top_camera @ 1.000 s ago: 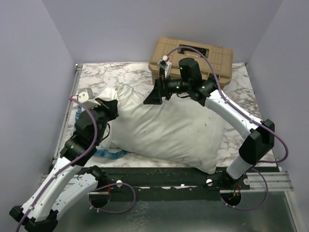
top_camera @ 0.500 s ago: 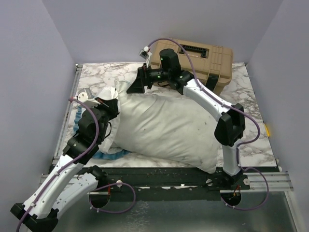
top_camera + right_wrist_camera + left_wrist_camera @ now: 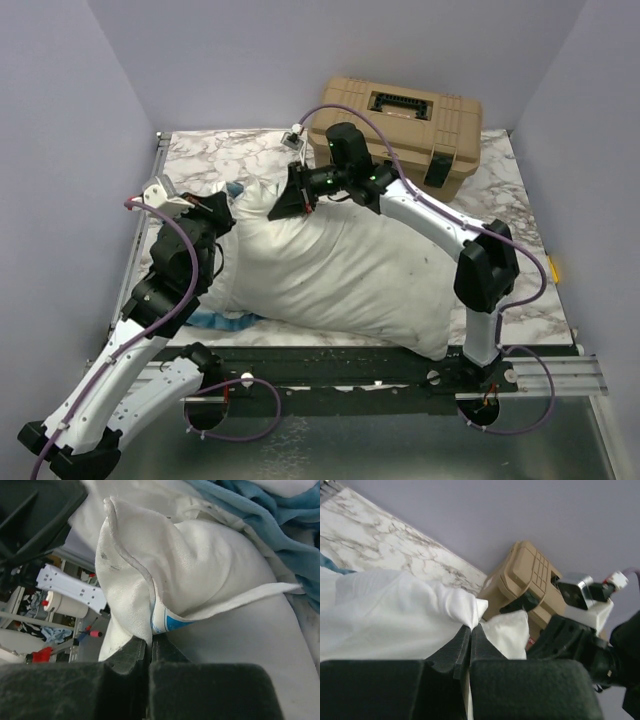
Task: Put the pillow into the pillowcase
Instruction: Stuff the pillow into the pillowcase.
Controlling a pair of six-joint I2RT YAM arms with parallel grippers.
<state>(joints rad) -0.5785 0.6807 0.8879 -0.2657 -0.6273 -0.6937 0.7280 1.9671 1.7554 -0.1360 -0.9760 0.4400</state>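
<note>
The pillow (image 3: 350, 270) sprawls across the marble table (image 3: 220, 150), from its left edge toward the near right corner. The right gripper (image 3: 283, 205) is clamped tight on the pillow's far left corner, beside a blue-printed tag (image 3: 167, 622). The left gripper (image 3: 470, 630), pressed together, pinches white fabric (image 3: 395, 610) at the pillow's left end; whether that is pillow or case lining cannot be told. The pillowcase (image 3: 225, 320) shows its blue frill under the pillow at the near left. A tan case (image 3: 400, 115) sits in the far right corner.
</note>
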